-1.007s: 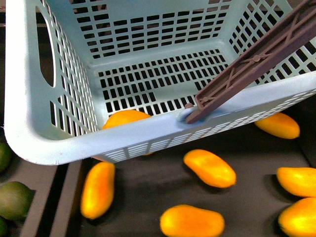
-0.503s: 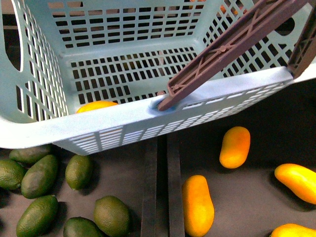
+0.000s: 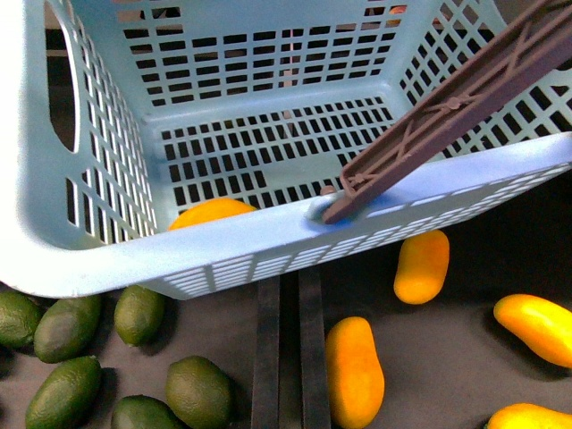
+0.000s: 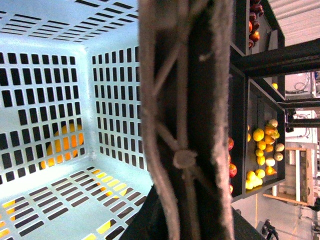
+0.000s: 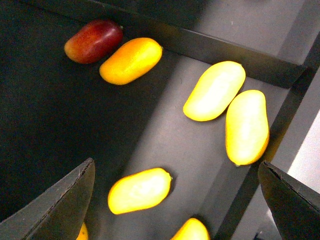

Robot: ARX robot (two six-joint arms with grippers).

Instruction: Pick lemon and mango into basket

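- Aqua plastic fills the front view: the basket (image 3: pixel 223 246) hangs tilted and close to the camera above the dark trays (image 3: pixel 447 357). Its brown handle (image 3: pixel 447 116) slants across the near rim.
- The left gripper's fingers barely show. Its wrist view is blocked down the middle by the handle (image 4: pixel 185 125), so whether it grips there cannot be told. If it carries the basket by that bar, a weak hold could let the basket swing or drop onto the fruit below.
- The right gripper (image 5: pixel 175 167) stands wide apart and empty, over a mango (image 5: pixel 140 190).
- The mango looks smooth and rounded. A squeeze off its middle could squirt it out or roll it away.
- Two other mangoes (image 5: pixel 246 127) lie touching. A finger lowered between them would likely wedge or push both aside.
- An orange shape (image 3: pixel 210 213) shows at the basket's near wall. Whether it lies inside or under the slotted floor cannot be told. If it is under, lowering the basket would press on it.
- The handle crosses the opening, so a fruit carried in could strike it. On the tilted floor a dropped fruit would roll.
- Green fruits (image 3: pixel 138 313) lie in the left tray. Which fruit is the lemon is uncertain, so the wrong one could be picked.
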